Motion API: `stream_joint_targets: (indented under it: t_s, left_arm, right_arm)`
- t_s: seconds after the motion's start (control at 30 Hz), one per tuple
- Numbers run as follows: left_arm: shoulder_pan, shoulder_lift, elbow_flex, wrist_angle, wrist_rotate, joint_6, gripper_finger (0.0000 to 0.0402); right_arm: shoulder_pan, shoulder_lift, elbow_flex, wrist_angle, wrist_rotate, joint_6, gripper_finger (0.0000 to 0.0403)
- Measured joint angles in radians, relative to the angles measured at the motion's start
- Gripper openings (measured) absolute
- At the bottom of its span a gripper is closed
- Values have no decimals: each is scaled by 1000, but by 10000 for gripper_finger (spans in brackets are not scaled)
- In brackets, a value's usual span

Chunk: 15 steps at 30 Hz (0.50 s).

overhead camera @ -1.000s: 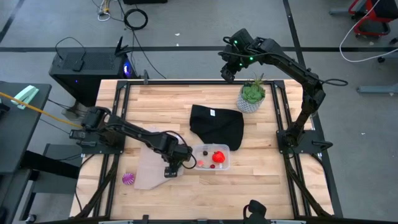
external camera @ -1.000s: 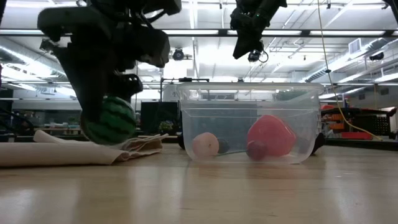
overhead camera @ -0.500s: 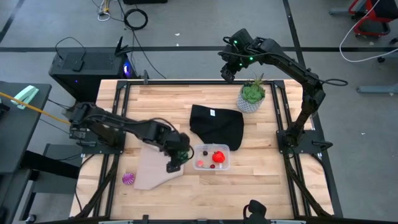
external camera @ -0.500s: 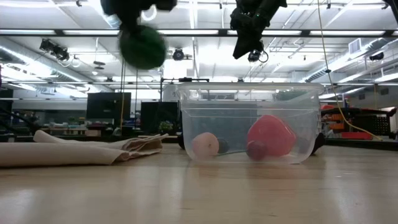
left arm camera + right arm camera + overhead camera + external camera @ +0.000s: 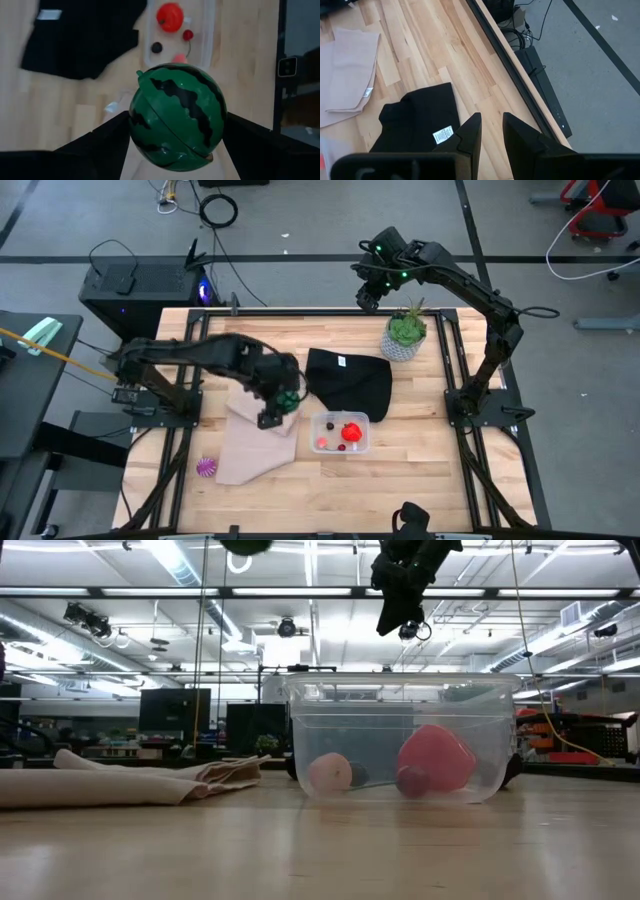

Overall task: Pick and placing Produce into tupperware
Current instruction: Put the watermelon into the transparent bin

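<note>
My left gripper (image 5: 285, 402) hangs high over the table between the beige cloth and the black cloth, shut on the dark-green striped ball (image 5: 177, 117). In the low view only the ball's underside (image 5: 245, 544) shows at the top. The clear tupperware (image 5: 341, 432) stands on the wood to the right of it. It holds the red piece (image 5: 351, 432) and small dark and pink bits. The purple ribbed ball (image 5: 207, 467) lies on the table by the beige cloth's near left corner. My right gripper (image 5: 491, 132) waits high over the far edge, its fingers a narrow gap apart with nothing between them. My left gripper pinches the striped ball between its two fingers, one finger (image 5: 112, 137) on each of two opposite sides (image 5: 136, 125). The fingers slant steeply down from above. The ball is lifted well clear of the table and cloth.
A black cloth (image 5: 350, 380) lies at mid-table behind the tupperware. A beige cloth (image 5: 255, 445) is spread at the near left. A potted green plant (image 5: 405, 335) stands at the far right. Black frame rails run along the table's edges.
My left gripper has risen steeply with the striped ball, from just above the beige cloth to well above the tupperware's rim. It has also drifted toward the far edge and stayed shut on the ball. The right arm has kept still.
</note>
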Motion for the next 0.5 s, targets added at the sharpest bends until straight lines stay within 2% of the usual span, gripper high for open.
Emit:
stream_joint_targets:
  t_s: [0.13, 0.27, 0.5]
  left_arm:
    - [28, 34, 148, -111, -7, 39, 296]
    - [51, 118, 297, -225, -8, 93, 296]
    - [55, 257, 482, -234, -1, 203, 297]
  right_arm:
    - [0, 0, 0, 0, 0, -4, 87]
    - [0, 0, 0, 0, 0, -4, 87]
    - [-2, 0, 0, -22, 0, -4, 87]
